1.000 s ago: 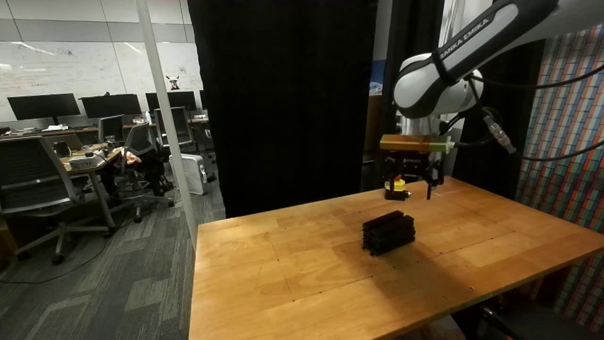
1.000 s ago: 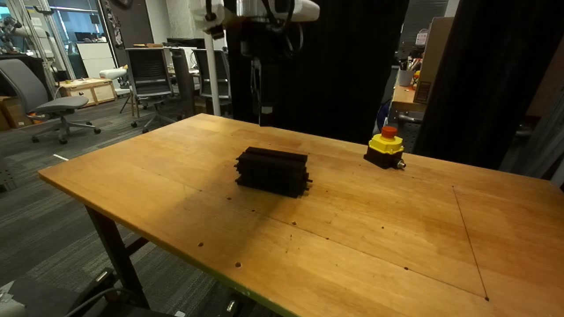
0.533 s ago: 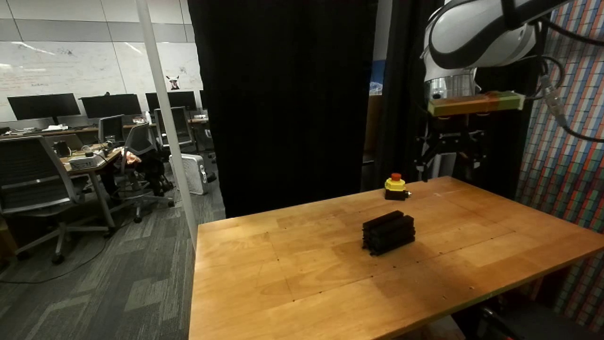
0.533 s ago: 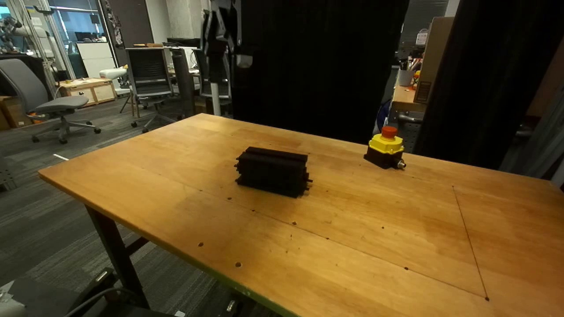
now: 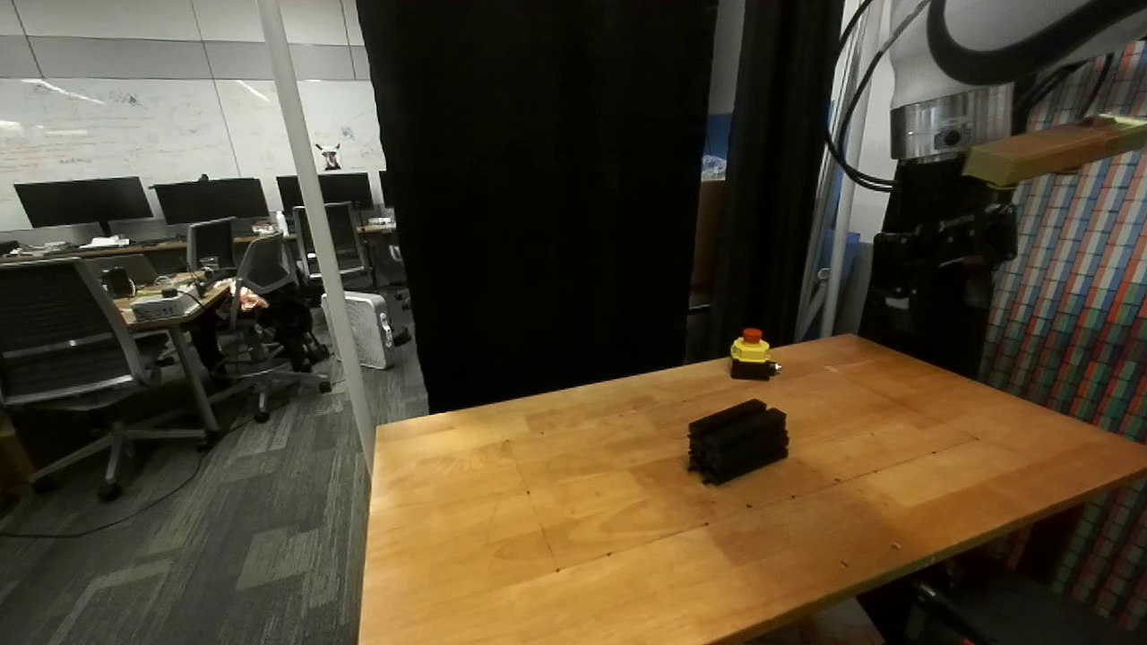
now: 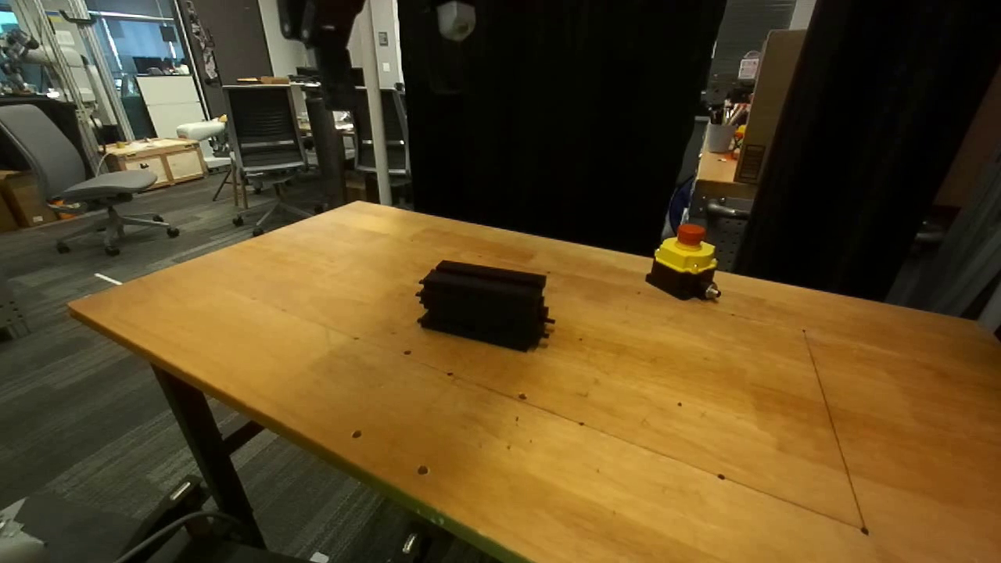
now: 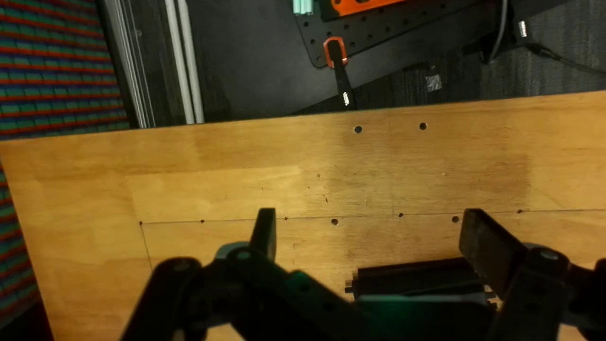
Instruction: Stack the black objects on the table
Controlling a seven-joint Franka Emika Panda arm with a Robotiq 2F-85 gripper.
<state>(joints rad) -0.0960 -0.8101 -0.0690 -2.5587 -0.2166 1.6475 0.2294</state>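
Parking clear, without contact, was judged soundest, since the wrist view showed, left to right, the table [image 7: 80, 194] spanning from mid-left, the gripper [image 7: 368, 226] at lower centre, jaws wide and empty, and the black bars [image 7: 412, 280] at lower right, apparently fully stacked.

In an exterior view you see a black curtain [image 5: 547, 206] beside a pale pole [image 5: 314, 206], a whiteboard [image 5: 152, 130] behind dark monitors [image 5: 82, 203], and grey patterned carpet [image 5: 251, 555] beneath wheeled office chairs [image 5: 67, 331].
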